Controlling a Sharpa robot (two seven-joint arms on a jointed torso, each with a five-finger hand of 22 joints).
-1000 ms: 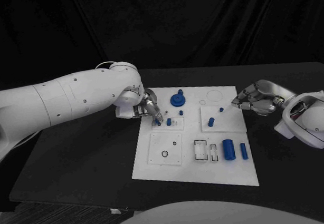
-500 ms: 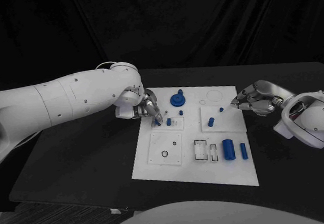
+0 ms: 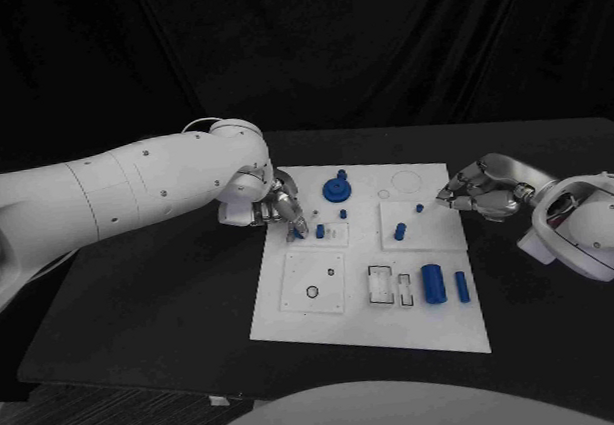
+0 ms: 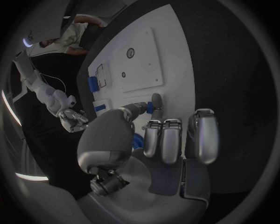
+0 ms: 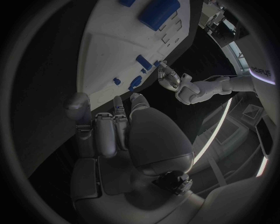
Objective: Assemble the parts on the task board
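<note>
Task board, a white plate, lies in the middle of the black surface. Assembly looks partly done: a blue knobbed part stands upright near its far edge, while a large blue cylinder and a thinner one lie loose near the front. Left robot hand pinches a small blue peg over the board's left edge. Right robot hand hovers curled beside the right edge, apparently holding nothing.
</note>
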